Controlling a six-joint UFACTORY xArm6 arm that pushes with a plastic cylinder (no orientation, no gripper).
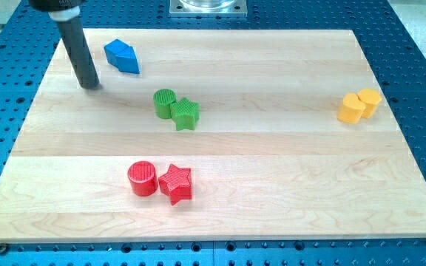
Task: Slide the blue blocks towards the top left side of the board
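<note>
Up at the view's top left, our tip (pixel 91 85) sat planted on the table (pixel 272 162), the dark rod leaning up and out of the top edge. We carried no fingers, only that bare rod, so nothing was apart, together or clamped. Just to the tip's right, close but apart, lay two blue blocks (pixel 122 57), touching each other, already near the top left corner. Further right and lower, the green cylinder (pixel 164 103) touched the green star (pixel 186 114). Down toward the view's bottom, the red cylinder (pixel 143 179) sat just beside the red star (pixel 176 183). Way across on the view's right, two yellow blocks (pixel 359 106) huddled together, touching, well apart from everything else.
</note>
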